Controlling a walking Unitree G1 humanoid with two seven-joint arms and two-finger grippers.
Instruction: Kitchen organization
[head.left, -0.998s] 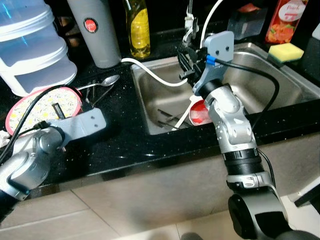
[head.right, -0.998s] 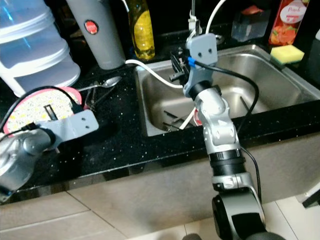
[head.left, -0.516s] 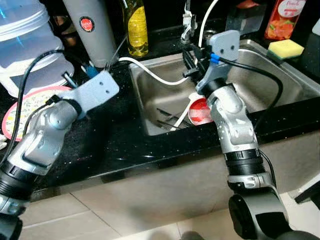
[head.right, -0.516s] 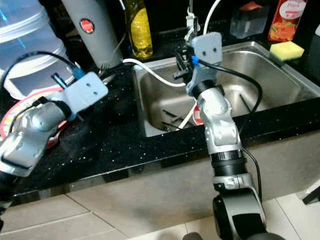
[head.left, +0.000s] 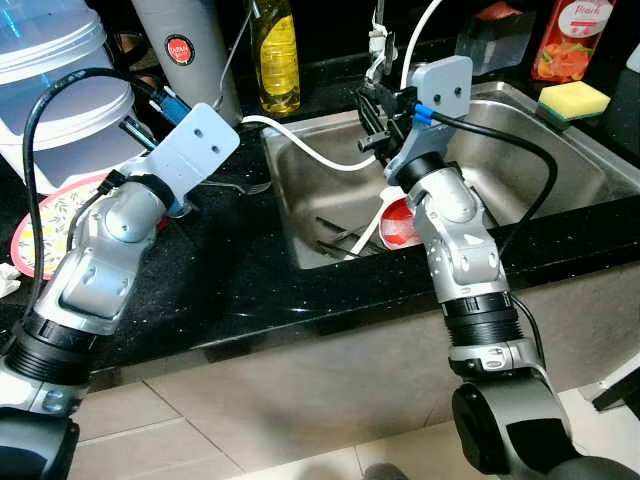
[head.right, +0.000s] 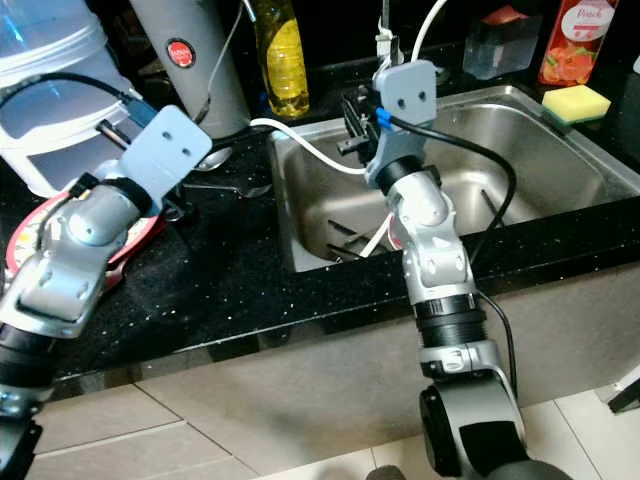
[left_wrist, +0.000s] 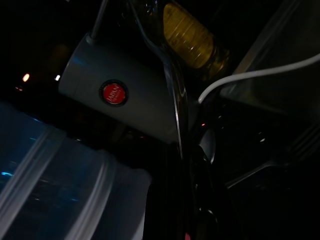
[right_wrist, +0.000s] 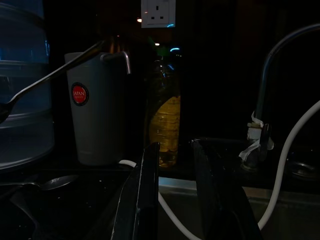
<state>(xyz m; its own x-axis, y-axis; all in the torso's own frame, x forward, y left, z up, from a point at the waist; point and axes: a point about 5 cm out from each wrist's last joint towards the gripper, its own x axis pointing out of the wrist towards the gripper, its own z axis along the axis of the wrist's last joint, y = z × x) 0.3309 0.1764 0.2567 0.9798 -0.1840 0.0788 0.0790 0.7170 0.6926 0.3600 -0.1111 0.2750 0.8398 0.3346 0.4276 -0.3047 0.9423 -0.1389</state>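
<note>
yellow sponge (head.left: 571, 99) on sink rim; wall socket (right_wrist: 158, 13) | juice carton (head.left: 571, 40)

Right claw (head.right: 352, 125) above sink (head.right: 560, 160) rim; spoon (head.right: 213, 158) on counter (head.right: 230, 280).

A black speckled table (head.left: 250, 290) runs across the frame, with a steel sink (head.left: 300, 200) sunk into it right of centre. On it, at upper left, stand a stack of clear tubs (head.left: 60, 90) and a grey canister (head.left: 190, 50); a yellow bottle (head.left: 275, 55) stands at top centre. A floral plate (head.left: 45, 225) lies at left, a spoon (head.right: 215, 158) and fork (head.right: 235, 189) near the sink's left edge, and a yellow sponge (head.left: 572, 98) at upper right.
</note>
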